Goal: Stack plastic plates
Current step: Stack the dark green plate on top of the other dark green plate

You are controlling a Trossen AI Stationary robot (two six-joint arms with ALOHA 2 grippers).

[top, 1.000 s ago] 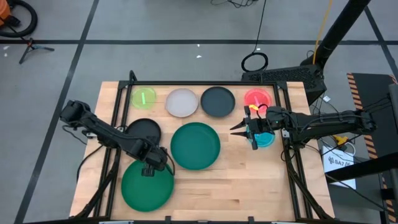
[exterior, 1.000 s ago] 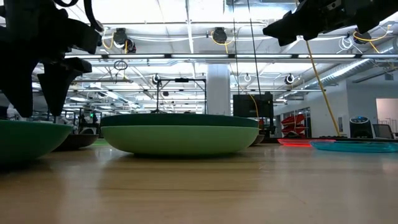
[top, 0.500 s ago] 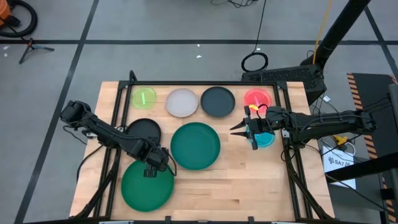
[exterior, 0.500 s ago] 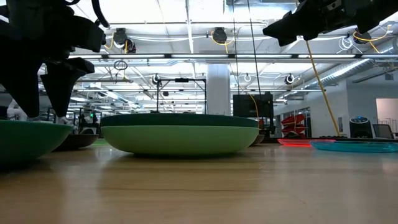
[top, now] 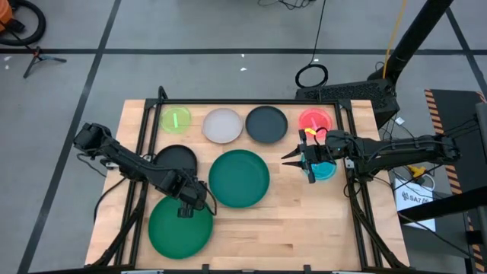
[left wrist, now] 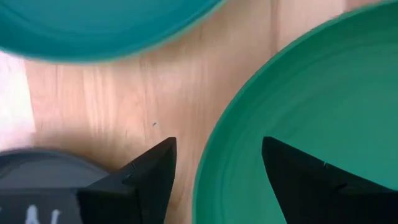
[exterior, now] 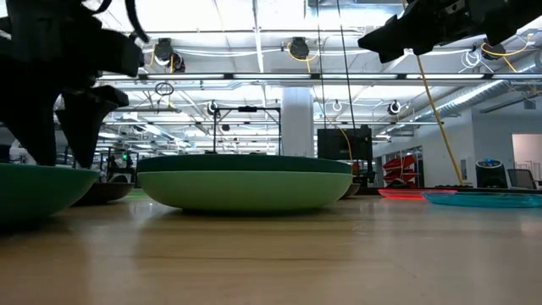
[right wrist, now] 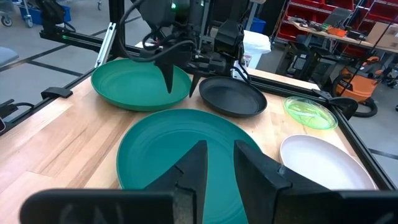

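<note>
I take the centre stack, a large round dark green plastic plate (top: 239,178) sitting on a mint one, as my landmark on the wooden table (top: 304,221).

Left of that stack and nearer the table's front edge lies the other large round dark green plastic plate (top: 179,226). My left hand (top: 185,210) is down over its rim on the side facing the stack, fingers spread wide with one finger outside the rim and one over the bowl, holding nothing yet. Just behind that hand, left of the stack, is the medium black round plastic plate (top: 174,158).

Beyond the stack, along the table's far edge, run the small translucent lime plate (top: 176,119), the medium white plate (top: 222,125), the medium dark grey plate (top: 267,123) and the small translucent red plate (top: 315,119).

Right of the stack my right hand (top: 289,158) hangs above the table, fingers partly apart and empty, pointing toward the stack; the small translucent cyan plate (top: 326,170) lies under its wrist.

I judge the step in hand to be grasping the loose green plate. Next I must lower a touch, close on the rim, lift, and carry it over onto the stack, centred. The thin rim may slip if I pinch too shallow.
</note>
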